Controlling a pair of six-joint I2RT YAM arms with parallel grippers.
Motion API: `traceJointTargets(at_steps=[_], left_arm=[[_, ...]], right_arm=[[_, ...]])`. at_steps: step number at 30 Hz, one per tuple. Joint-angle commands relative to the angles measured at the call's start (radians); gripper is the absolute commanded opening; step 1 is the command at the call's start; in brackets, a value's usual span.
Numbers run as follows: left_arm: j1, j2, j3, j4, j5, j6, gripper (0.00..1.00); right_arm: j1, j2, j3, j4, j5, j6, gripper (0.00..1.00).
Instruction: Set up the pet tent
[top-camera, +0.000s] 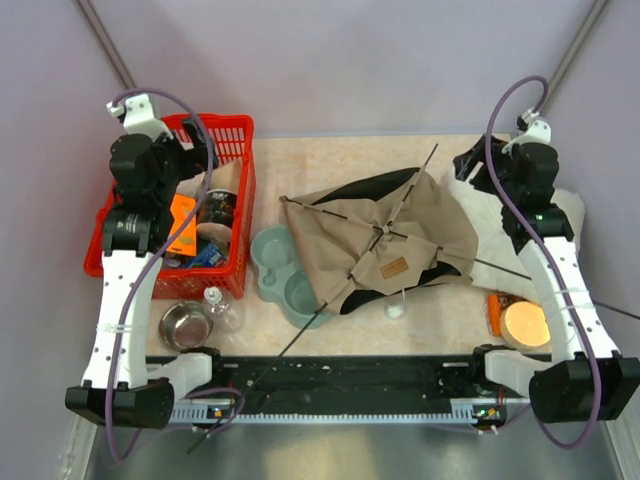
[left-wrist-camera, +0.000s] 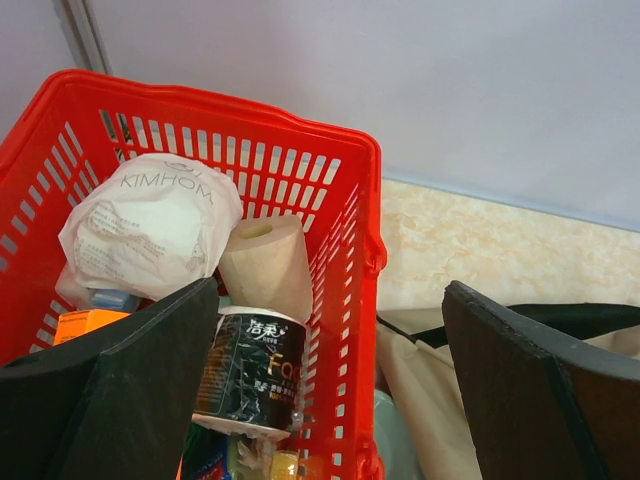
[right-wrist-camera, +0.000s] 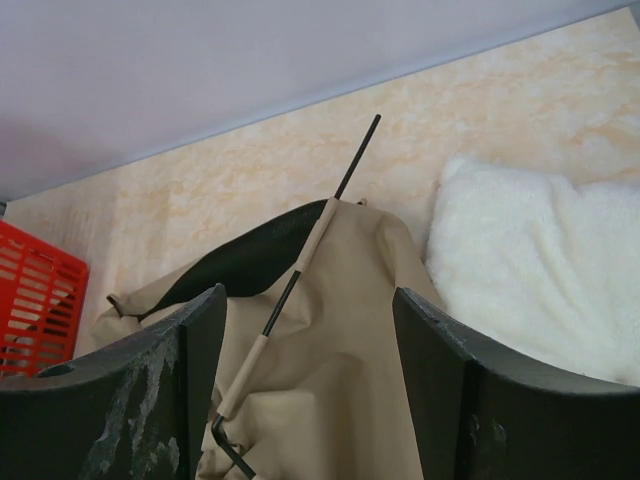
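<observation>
The pet tent lies collapsed on the table's middle: tan fabric with black lining, thin dark poles crossing over it, a brown label patch and a white pompom at its near edge. It also shows in the right wrist view with one pole running through fabric sleeves. My right gripper is open and empty, raised above the tent's right side. My left gripper is open and empty, raised over the red basket's right wall, left of the tent.
A red basket of packets and rolls stands at the left. A grey-green double pet bowl lies beside the tent. A steel bowl and a clear bottle are near left. A fluffy white cushion lies right. An orange-rimmed disc lies near right.
</observation>
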Motion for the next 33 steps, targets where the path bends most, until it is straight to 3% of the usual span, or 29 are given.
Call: traceJointTargets(at_steps=[1,11,14,18,21,23,25,28,31,33], left_arm=[[0.002,0.0,0.0,0.026,-0.006,0.001,0.99],[0.003,0.012,-0.001,0.043,0.191,-0.011,0.99],[0.002,0.01,-0.003,0.064,0.269,-0.022,0.99],[0.003,0.006,-0.014,0.095,0.339,-0.044,0.99],[0.003,0.003,-0.021,0.118,0.35,-0.056,0.99],[0.003,0.004,-0.024,0.125,0.351,-0.059,0.99],[0.003,0.006,-0.027,0.129,0.351,-0.062,0.99],[0.003,0.006,-0.029,0.13,0.35,-0.064,0.99],[0.003,0.006,-0.029,0.133,0.35,-0.076,0.99],[0.003,0.006,-0.02,0.139,0.343,-0.108,0.99]], right_arm=[[0.007,0.002,0.037,0.05,-0.033,-0.017,0.68],[0.018,0.079,0.09,0.02,-0.297,-0.081,0.72],[0.07,0.121,0.133,0.0,-0.378,-0.142,0.73],[0.191,0.23,0.242,-0.129,-0.342,-0.271,0.72],[0.276,0.324,0.305,-0.189,-0.282,-0.357,0.67],[0.314,0.39,0.334,-0.197,-0.259,-0.379,0.55],[0.355,0.454,0.359,-0.197,-0.248,-0.429,0.37],[0.411,0.545,0.4,-0.211,-0.259,-0.485,0.23],[0.466,0.632,0.428,-0.22,-0.26,-0.523,0.24],[0.481,0.681,0.438,-0.22,-0.265,-0.526,0.3]])
